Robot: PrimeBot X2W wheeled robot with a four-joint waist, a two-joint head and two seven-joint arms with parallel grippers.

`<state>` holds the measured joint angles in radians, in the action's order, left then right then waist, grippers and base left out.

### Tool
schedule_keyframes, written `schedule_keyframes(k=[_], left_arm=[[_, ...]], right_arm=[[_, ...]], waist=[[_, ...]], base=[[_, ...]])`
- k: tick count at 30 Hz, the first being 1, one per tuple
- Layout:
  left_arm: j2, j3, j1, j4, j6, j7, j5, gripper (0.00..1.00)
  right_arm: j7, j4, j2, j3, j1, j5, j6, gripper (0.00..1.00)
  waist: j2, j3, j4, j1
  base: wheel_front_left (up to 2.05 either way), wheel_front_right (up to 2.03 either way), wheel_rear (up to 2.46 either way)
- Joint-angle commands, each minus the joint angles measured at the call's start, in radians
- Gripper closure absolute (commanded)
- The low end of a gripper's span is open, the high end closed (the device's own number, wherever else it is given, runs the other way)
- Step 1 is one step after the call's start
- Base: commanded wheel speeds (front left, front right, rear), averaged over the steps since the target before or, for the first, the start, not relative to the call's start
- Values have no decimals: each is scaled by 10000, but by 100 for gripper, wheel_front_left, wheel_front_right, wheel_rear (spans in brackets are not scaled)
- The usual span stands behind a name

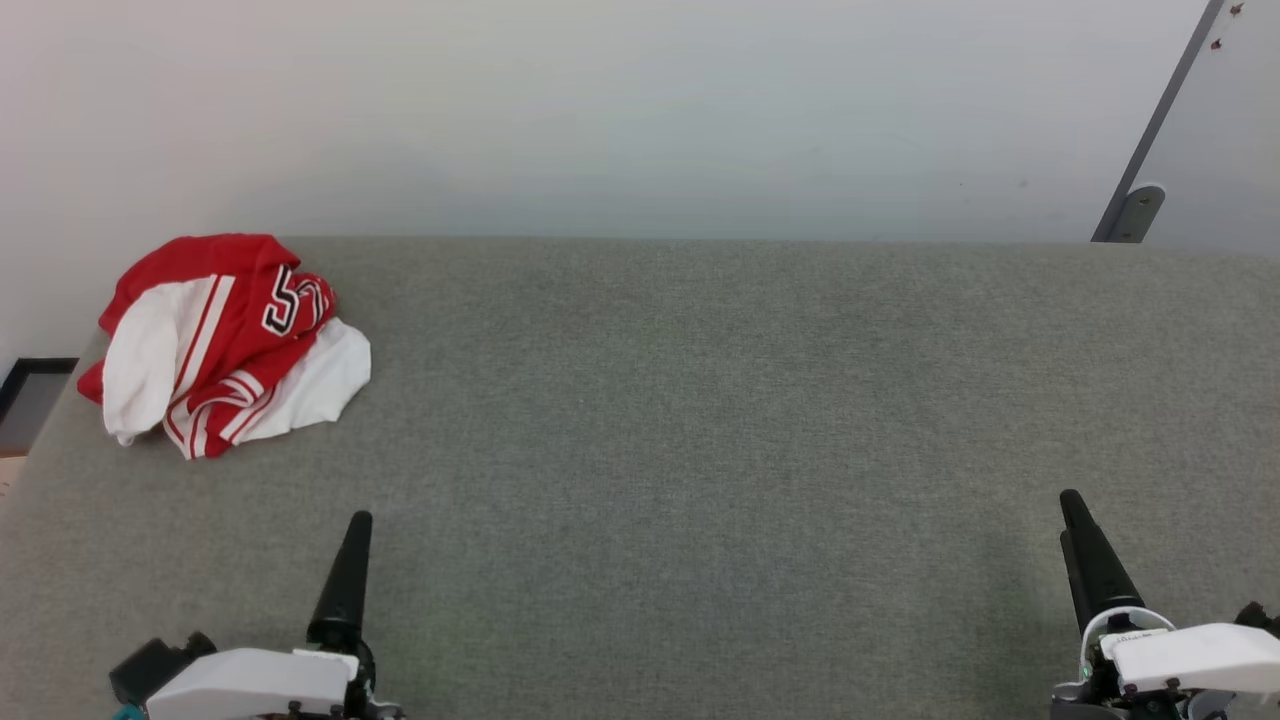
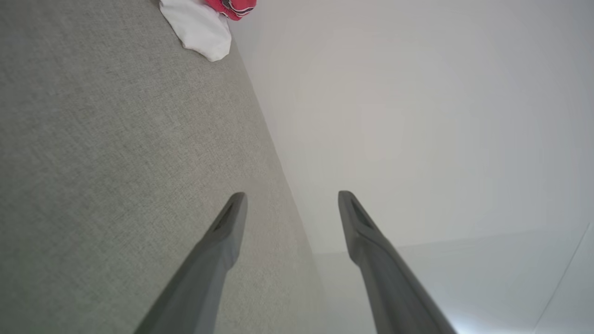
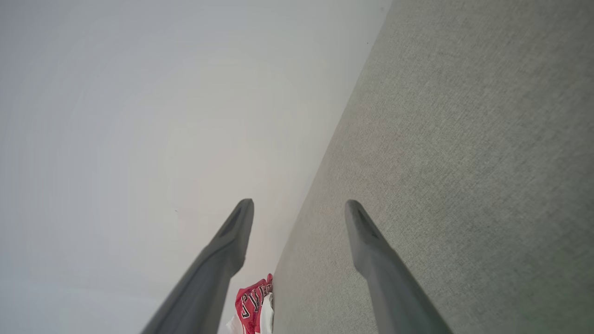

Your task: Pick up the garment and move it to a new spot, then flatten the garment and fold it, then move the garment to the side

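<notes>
The garment (image 1: 225,340), a red jersey with white sleeves, striped trim and black lettering, lies crumpled at the far left corner of the grey table (image 1: 700,420). Its white sleeve and a bit of red show at the top of the left wrist view (image 2: 202,25), and a small red and white part shows low in the right wrist view (image 3: 254,306). My left gripper (image 1: 355,530) rests near the front left, well short of the garment, open and empty (image 2: 291,197). At the front right my right gripper (image 1: 1075,505) is far from the garment, open and empty (image 3: 299,206).
A pale wall (image 1: 640,110) runs along the table's far edge. A grey slanted bar with a bracket (image 1: 1140,205) stands at the back right. A dark object (image 1: 30,395) sits beyond the table's left edge.
</notes>
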<state>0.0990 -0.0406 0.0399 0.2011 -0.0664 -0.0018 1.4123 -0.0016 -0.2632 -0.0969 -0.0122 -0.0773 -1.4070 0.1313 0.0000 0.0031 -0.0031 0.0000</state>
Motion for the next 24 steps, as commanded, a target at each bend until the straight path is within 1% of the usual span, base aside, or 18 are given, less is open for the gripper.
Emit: schedule_keyframes(k=[1, 9, 16, 24], left_arm=[[143, 55, 109, -212, 74, -87, -371, 0], [503, 224, 71, -314, 372, -418, -2213, 0], [763, 341, 60, -324, 501, -665, -3869, 0], [1019, 337, 61, -338, 660, -927, -5416, 0]], right_arm=[[-99, 120, -132, 109, -337, 321, -2, 0], [-409, -72, -337, 285, -520, 1984, -3, 0], [-500, -307, -437, 333, -653, 3586, -3, 0], [-528, -420, -462, 328, -745, 4969, -4, 0]], waist=[[0, 0, -4, 0], [0, -1, -36, 0], [0, -7, -46, 0], [0, -41, -49, 0]], base=[[0, 0, 0], [0, 0, 0], [0, 0, 0], [0, 0, 0]])
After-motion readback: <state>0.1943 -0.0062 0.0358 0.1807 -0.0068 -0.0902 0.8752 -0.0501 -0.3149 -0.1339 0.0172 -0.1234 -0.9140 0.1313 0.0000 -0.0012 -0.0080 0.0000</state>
